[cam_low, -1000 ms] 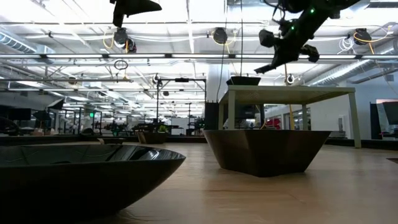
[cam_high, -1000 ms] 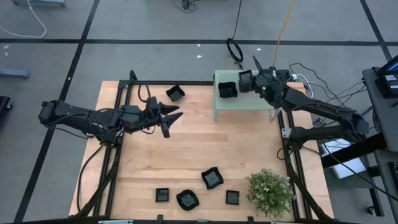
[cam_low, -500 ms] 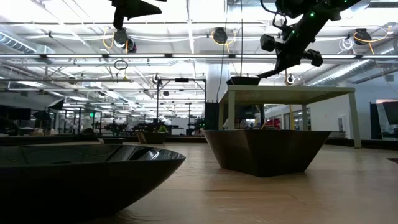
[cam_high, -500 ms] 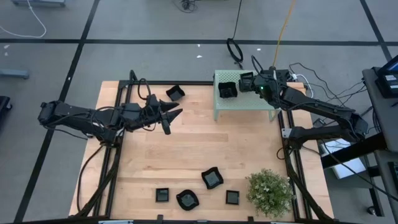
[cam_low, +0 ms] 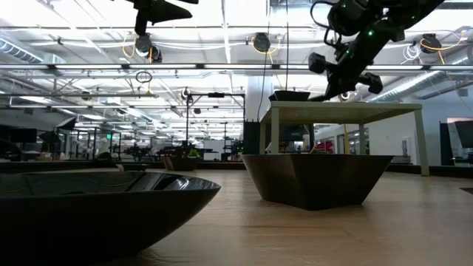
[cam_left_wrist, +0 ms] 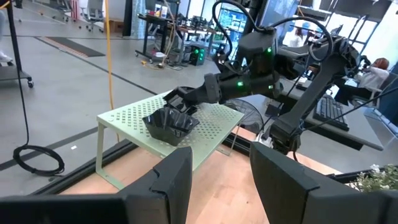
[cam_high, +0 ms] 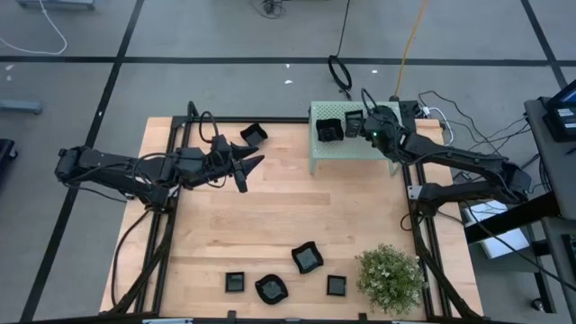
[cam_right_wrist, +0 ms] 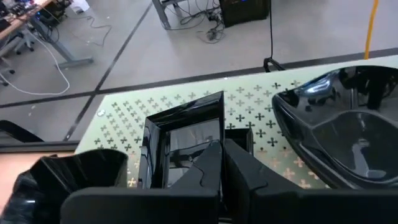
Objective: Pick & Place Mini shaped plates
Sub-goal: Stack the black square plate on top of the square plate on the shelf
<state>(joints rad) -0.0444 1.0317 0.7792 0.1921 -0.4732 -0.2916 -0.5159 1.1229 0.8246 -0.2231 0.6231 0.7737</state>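
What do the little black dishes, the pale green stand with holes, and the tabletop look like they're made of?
The small glossy black dishes look like glazed ceramic or hard plastic: they mirror the room and carry sharp highlights. The pale green perforated stand seems painted sheet metal, thin and flat with punched cross-shaped holes. The tabletop looks like light wood planks, with grain and seams showing. The right gripper holds a square dish.

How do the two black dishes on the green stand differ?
The wavy-rimmed glossy black dish has a ruffled edge; the square glossy black dish has straight edges. The wavy one sits free, while the right hand pinches the square one's rim. Both are on the pale green perforated stand.
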